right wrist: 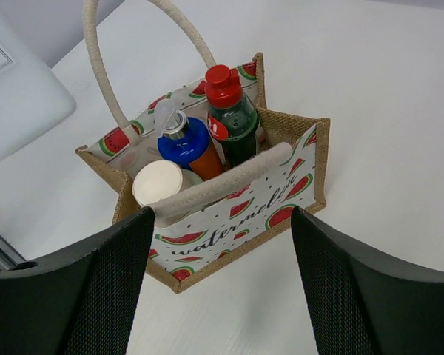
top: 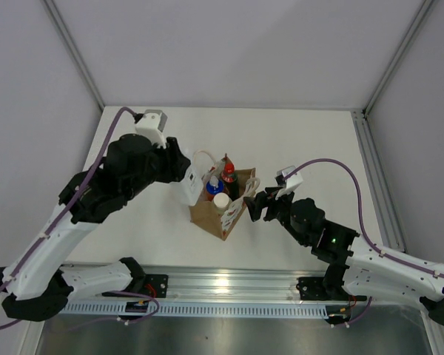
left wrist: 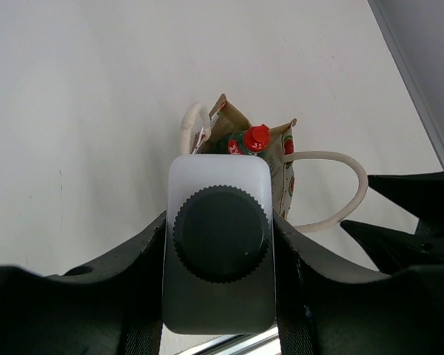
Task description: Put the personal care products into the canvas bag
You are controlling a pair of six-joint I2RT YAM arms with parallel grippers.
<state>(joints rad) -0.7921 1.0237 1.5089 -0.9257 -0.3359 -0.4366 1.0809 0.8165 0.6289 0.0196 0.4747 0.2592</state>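
Note:
The canvas bag (top: 226,216) stands mid-table, brown with a watermelon print (right wrist: 229,214). Inside it stand the dark bottle with red cap (right wrist: 228,118), the blue and orange bottle with clear top (right wrist: 191,148) and the bottle with cream cap (right wrist: 157,183). My left gripper (top: 190,181) is shut on the white bottle with black cap (left wrist: 220,233) and holds it just left of the bag's far-left rim, above the table. My right gripper (top: 254,204) is open and empty, right beside the bag's right wall; in its wrist view the fingers (right wrist: 96,281) straddle the bag's printed side.
One cream rope handle (left wrist: 333,185) hangs out over the table on the bag's right side; the other (right wrist: 96,59) arches up on the left. A metal rail (top: 229,285) runs along the table's near edge. Grey walls stand at the back and sides.

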